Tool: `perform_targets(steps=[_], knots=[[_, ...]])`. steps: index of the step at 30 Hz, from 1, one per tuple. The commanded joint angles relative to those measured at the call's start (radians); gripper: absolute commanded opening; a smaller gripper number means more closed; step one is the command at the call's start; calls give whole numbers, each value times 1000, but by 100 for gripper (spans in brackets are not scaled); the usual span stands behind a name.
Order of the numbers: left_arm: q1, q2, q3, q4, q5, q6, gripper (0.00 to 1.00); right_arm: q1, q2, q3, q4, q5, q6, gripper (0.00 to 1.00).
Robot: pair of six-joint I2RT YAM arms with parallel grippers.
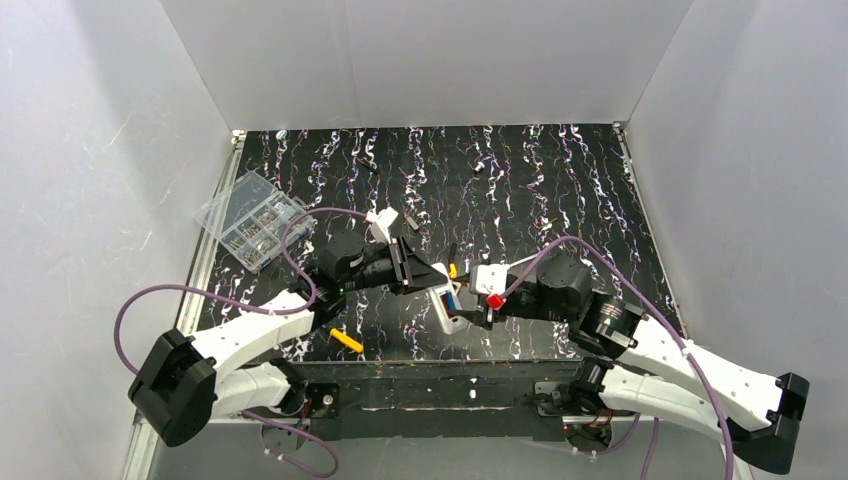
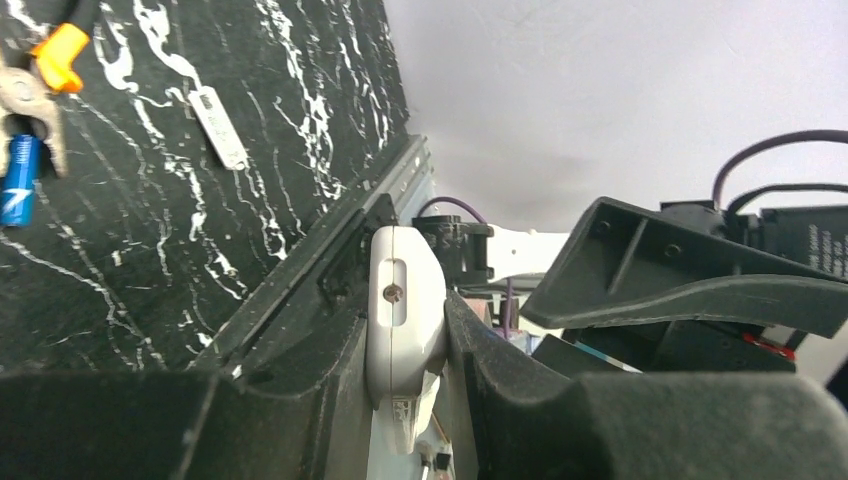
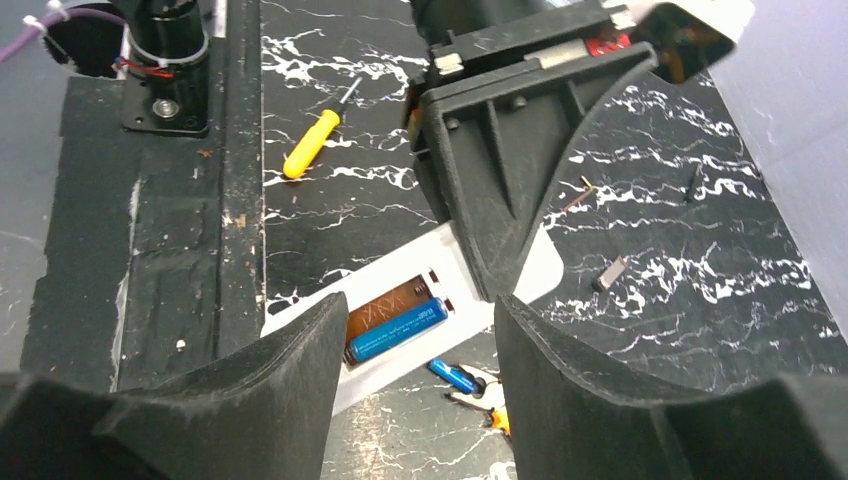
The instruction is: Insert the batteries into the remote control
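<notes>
Battery (image 3: 398, 330) inside remote control (image 3: 390, 382)

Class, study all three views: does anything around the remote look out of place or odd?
One battery sits in the remote, but the slot beside it is bare; the other battery lies loose on the table by the pliers.

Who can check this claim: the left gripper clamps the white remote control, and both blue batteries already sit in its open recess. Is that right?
Not quite. The left gripper clamps the remote control, but only one blue battery sits in its recess; the second battery lies loose on the table near it. The right wrist view shows this.
</notes>
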Motion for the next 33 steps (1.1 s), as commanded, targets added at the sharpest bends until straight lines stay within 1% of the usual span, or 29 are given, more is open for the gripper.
perform_targets(steps=[1,7,14,17,21,26,33], knots=[[-14,9,59,96,117,-24,0,-30,-5,-10,64,-197,-52,62],[-25,11,63,86,130,-19,0,-39,-19,-53,122,-208,-53,53],[-32,17,73,75,140,-12,0,-66,-20,-65,123,-226,-53,47],[-33,18,73,70,141,-11,0,-76,-25,-73,159,-233,-48,42],[-33,18,72,72,138,-10,0,-85,-23,-76,154,-244,-46,38],[-35,22,73,78,139,-13,0,-88,-18,-76,135,-252,-46,34],[-35,31,81,78,142,-15,0,-89,-21,-82,85,-250,-51,33]])
